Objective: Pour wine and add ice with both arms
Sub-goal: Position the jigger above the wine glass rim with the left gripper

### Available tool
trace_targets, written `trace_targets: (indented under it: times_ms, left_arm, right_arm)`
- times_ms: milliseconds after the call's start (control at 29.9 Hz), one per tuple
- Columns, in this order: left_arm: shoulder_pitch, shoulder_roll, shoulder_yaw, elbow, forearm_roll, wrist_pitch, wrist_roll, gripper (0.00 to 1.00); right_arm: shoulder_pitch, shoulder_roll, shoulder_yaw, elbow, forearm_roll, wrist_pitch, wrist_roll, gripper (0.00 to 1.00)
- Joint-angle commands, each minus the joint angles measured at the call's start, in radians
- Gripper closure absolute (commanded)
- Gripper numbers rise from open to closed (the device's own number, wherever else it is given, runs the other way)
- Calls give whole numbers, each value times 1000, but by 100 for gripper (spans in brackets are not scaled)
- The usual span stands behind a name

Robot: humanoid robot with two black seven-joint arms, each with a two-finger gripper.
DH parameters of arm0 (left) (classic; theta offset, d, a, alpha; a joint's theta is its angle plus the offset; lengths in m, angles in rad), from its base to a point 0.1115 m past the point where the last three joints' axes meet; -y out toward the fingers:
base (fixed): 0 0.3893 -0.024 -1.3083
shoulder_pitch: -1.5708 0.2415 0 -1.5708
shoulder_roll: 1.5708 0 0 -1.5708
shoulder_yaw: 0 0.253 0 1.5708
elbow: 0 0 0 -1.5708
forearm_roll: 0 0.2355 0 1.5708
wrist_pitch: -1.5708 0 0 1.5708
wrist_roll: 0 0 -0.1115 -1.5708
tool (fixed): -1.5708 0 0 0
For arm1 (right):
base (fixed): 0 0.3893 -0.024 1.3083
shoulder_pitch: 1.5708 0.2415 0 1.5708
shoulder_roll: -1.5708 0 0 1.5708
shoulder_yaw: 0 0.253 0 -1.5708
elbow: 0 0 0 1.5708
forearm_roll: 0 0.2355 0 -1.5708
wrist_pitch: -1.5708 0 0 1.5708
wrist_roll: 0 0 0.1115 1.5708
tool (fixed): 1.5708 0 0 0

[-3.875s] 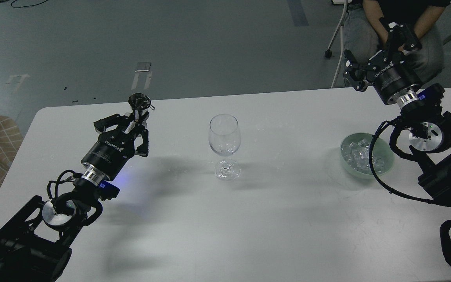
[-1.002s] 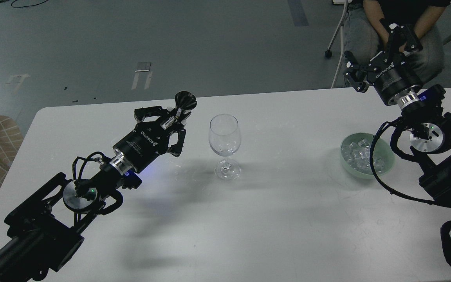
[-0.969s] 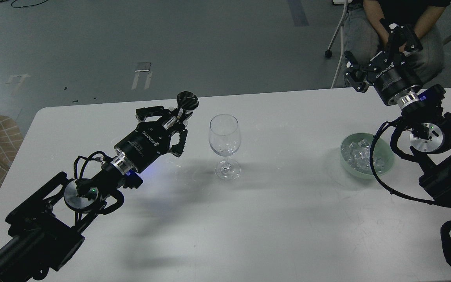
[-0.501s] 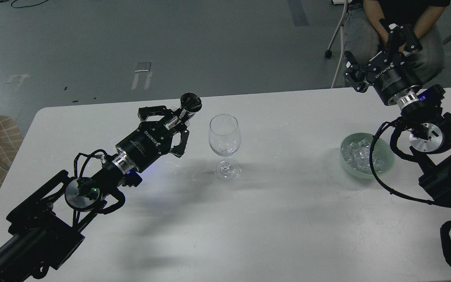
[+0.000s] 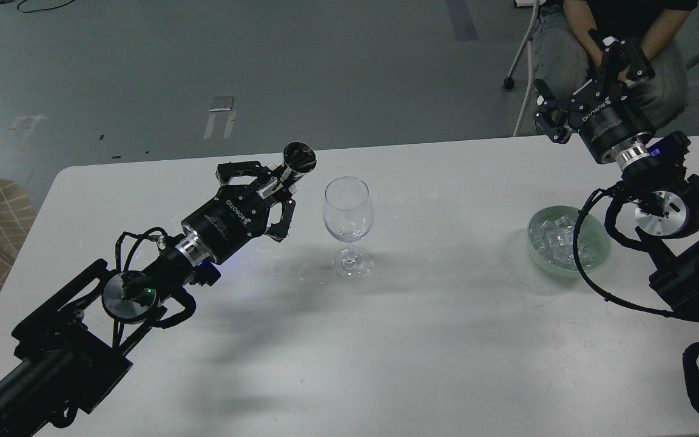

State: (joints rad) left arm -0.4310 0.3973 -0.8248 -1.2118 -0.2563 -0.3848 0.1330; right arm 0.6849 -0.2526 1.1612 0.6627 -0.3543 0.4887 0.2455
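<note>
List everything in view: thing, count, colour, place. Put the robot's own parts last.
wine glass: one, clear, upright at table centre
small vessel: one, dark, held in the left tool, tipped toward the glass
bowl: one, pale green, right side of table
ice: a heap, clear, in the bowl
table: one, white
seated person: one, dark top, beyond the table's far right
left tool: one, black, left of the glass
right tool: one, black, open, raised beyond the bowl

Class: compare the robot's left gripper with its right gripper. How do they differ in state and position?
The left gripper is shut on a small dark vessel beside the wine glass; the right gripper is open, holding nothing. Left hangs over the table; right reaches past its far edge. Both are black.
</note>
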Motion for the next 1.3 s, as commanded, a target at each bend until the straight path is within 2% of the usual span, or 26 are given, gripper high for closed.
trace_targets:
  times_ms: [0, 200, 1269]
  left_arm:
    - [-8, 0, 12, 1, 0, 1, -1, 100]
    - [-34, 0, 55, 2, 5, 1, -4, 100]
    - [-58, -11, 56, 11, 111, 6, -18, 100]
  right_arm:
    - [1, 1, 0, 0, 0, 0, 0, 0]
    - [1, 0, 0, 0, 0, 0, 0, 0]
    - [1, 1, 2, 0, 2, 0, 0, 0]
